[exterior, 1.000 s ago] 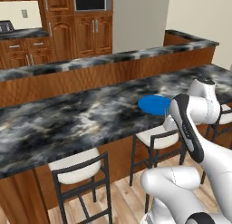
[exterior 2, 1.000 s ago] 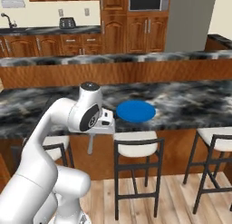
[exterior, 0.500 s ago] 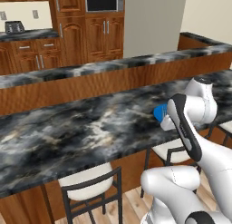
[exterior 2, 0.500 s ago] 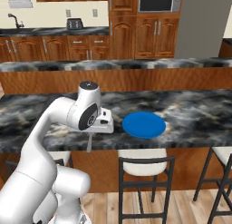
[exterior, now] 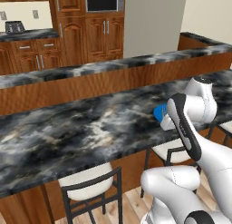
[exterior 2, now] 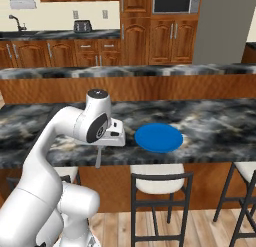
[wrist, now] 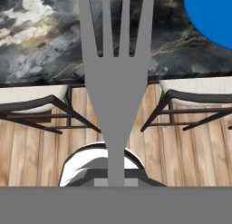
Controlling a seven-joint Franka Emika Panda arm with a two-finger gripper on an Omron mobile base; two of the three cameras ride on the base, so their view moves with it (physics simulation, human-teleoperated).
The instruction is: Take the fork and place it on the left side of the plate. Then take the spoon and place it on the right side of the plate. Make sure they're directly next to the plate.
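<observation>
Between the earlier frames and now the whole scene slides across both base views, which means the base is driving, not the things: the plate [exterior 2: 159, 137] now lies a little farther from the arm in the right base view, and in the left base view only a blue sliver of it [exterior: 159, 112] shows past the arm's forearm.

The gripper [exterior 2: 100, 147] hangs at the near edge of the dark marbled tabletop [exterior 2: 210, 123], to the left of the plate, and its jaws are pressed together on the fork [wrist: 115, 78]. In the hand view the fork runs straight up from between the jaws, tines outward, with the plate's rim [wrist: 213, 17] at the upper right corner. In the right base view the fork [exterior 2: 98, 157] shows as a thin grey strip hanging below the hand, out over the tabletop's edge above the stools. The spoon cannot be made out.

The step in hand appears to be the first one, carrying the fork to the plate's left side. The next move probably calls for bringing the hand in over the tabletop, lowering the fork until it lies flat just beside the plate's left rim, and only then parting the jaws.
</observation>
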